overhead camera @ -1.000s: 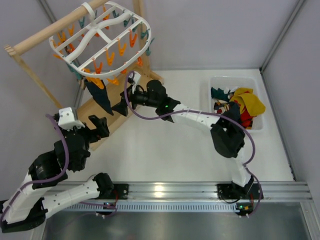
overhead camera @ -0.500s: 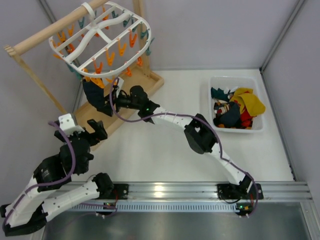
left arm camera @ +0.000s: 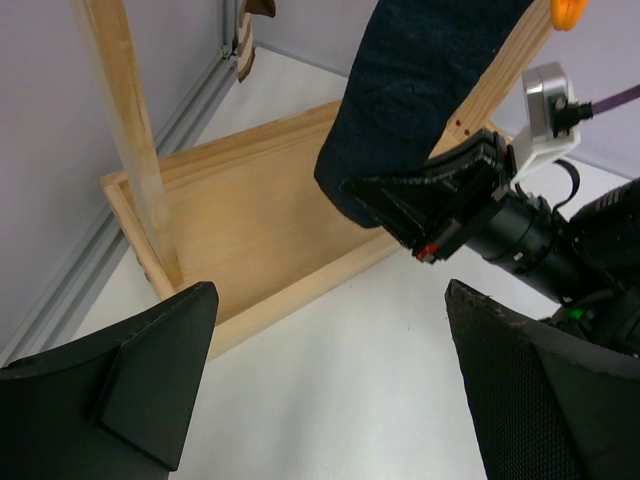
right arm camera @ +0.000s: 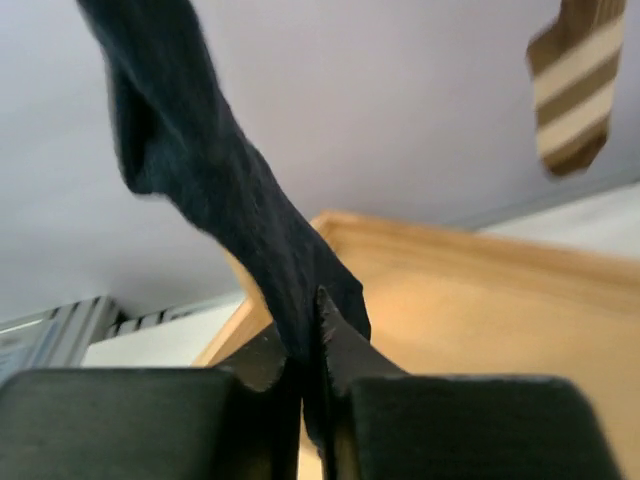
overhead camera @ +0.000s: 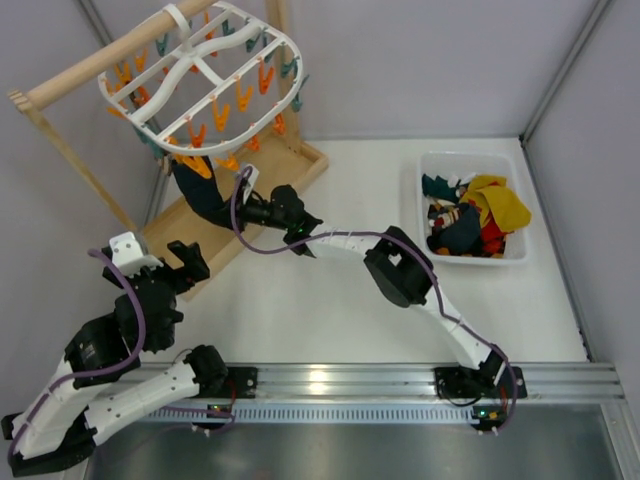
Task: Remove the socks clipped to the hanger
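The white oval hanger (overhead camera: 160, 95) with orange and teal clips hangs from the wooden rod at the upper left. A dark sock (overhead camera: 196, 190) dangles from an orange clip at its near rim. My right gripper (overhead camera: 223, 212) is shut on the sock's lower end; in the right wrist view the dark fabric (right arm camera: 190, 180) runs down between the closed fingers (right arm camera: 312, 340). A brown-and-cream striped sock (right arm camera: 575, 80) hangs further back. My left gripper (overhead camera: 172, 262) stands open and holds nothing, raised beside the stand (left arm camera: 330, 390), facing the sock (left arm camera: 420, 100).
The wooden stand has a tray base (overhead camera: 215, 235) and slanted posts (left arm camera: 120, 130) under the hanger. A white bin (overhead camera: 505, 165) at the right holds several loose socks in yellow, red and dark colours. Grey walls enclose the table's back and sides.
My right gripper reached to the dark sock's lower end and closed on it, and the sock now hangs drawn toward the right. The left arm shifted slightly and stayed open.
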`<action>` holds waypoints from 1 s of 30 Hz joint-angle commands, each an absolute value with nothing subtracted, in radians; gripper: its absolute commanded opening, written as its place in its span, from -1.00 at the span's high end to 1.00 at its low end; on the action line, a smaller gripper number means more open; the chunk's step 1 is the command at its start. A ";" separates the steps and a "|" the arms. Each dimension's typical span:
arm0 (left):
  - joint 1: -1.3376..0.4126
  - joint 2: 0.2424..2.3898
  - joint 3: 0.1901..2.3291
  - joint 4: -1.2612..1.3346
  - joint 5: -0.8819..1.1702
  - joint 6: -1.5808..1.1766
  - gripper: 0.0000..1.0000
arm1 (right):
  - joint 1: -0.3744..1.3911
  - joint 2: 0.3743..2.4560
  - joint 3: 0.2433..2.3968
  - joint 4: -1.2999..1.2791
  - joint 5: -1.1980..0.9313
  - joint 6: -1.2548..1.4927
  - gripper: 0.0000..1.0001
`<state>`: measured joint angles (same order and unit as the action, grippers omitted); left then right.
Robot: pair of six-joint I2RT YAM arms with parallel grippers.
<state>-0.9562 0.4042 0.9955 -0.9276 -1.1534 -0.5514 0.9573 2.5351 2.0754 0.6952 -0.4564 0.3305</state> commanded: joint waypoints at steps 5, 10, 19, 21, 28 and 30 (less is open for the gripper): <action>-0.948 0.411 0.994 -0.907 -1.157 -0.552 -0.98 | 0.954 2.215 1.677 1.084 -0.486 0.379 1.00; -0.943 0.417 0.991 -0.876 -1.112 -0.529 -0.98 | 0.893 2.088 1.461 1.345 -0.561 0.601 1.00; -0.934 0.402 0.971 -0.738 -0.929 -0.422 -0.98 | 0.807 1.908 1.233 1.413 -0.666 0.730 1.00; -0.933 0.408 0.969 -0.692 -0.872 -0.402 -0.98 | 0.793 1.853 1.187 1.366 -0.686 0.718 1.00; -0.907 0.448 0.976 -0.580 -0.625 -0.331 -0.98 | 0.726 1.711 1.046 1.290 -0.761 0.741 1.00; -0.900 0.457 0.968 -0.537 -0.578 -0.342 -0.98 | 0.707 1.660 1.017 1.224 -0.770 0.701 1.00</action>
<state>-0.9127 0.4297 0.9722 -0.6647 -0.7090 -0.3702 0.7486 1.7550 1.0439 1.2373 -0.7181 0.7277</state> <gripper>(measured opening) 0.990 0.004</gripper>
